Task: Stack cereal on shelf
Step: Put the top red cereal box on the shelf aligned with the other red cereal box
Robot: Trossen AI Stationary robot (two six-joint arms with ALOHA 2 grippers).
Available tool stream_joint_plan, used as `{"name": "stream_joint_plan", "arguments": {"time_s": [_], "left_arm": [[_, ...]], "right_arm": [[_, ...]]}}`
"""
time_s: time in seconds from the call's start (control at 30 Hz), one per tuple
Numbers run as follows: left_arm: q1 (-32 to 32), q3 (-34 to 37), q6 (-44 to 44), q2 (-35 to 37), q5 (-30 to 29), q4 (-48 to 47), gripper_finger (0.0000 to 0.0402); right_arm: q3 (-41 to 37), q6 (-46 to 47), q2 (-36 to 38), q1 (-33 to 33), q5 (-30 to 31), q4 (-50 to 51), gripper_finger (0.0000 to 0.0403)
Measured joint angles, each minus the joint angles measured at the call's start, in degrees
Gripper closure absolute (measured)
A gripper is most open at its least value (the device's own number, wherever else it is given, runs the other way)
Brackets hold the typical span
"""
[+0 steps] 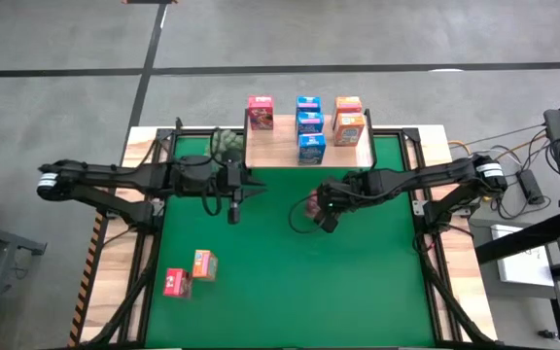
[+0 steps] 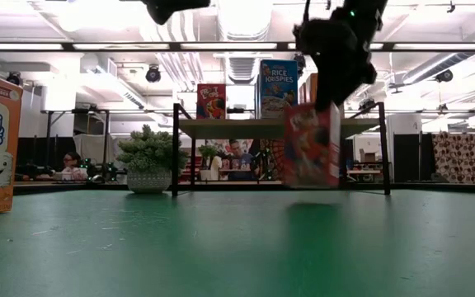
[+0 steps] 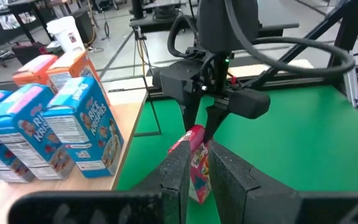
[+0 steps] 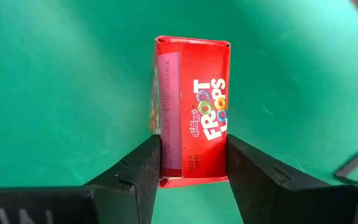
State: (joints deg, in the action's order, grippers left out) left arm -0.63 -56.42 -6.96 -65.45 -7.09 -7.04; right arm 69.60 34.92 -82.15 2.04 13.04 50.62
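Note:
My right gripper [image 1: 323, 210] is over the middle of the green mat, shut on a pink-red Froot Loops box [image 2: 312, 147]. My left gripper [image 1: 233, 208] hovers to its left, slightly open and touching nothing; its wrist view looks past its fingers [image 3: 182, 177] at the held box [image 3: 197, 163]. The wooden shelf [image 1: 280, 151] at the far edge carries one pink-red box [image 1: 260, 112], three blue boxes [image 1: 309, 126] and two orange ones [image 1: 350, 119], all upright. One pink-red box [image 1: 174, 282] and one orange box [image 1: 203, 263] sit on the mat near the left front. My right gripper pinches the Froot Loops box at its upper end [image 4: 191, 171], one finger on each opposite face. The fingers [image 4: 145, 165] come from above, pointing down. The box hangs below them, nearly upright with a slight tilt, lifted just clear of the mat.
A green spiky plant ball [image 1: 227, 144] in a pot stands at the shelf's left end, close to my left arm. The shelf's black legs [image 2: 176, 148] rise from the mat's far edge. The mat [image 1: 290, 292] is bare in front of both grippers. People sit in the room beyond.

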Motion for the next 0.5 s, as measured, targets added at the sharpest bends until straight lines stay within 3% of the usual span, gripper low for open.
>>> {"name": "stream_joint_plan", "arguments": {"time_s": [0.3, 0.5], "left_arm": [[-0.1, 0.1, -0.5, 4.5, 0.0, -2.1, 0.0363], [-0.1, 4.4, -0.9, 7.5, 0.0, 0.3, 0.0363]], "right_arm": [[7.9, -4.5, 0.0, 1.5, 0.0, -1.1, 0.0243], [11.1, -8.1, -0.1, 2.1, -0.1, -5.1, 0.0243]]}}
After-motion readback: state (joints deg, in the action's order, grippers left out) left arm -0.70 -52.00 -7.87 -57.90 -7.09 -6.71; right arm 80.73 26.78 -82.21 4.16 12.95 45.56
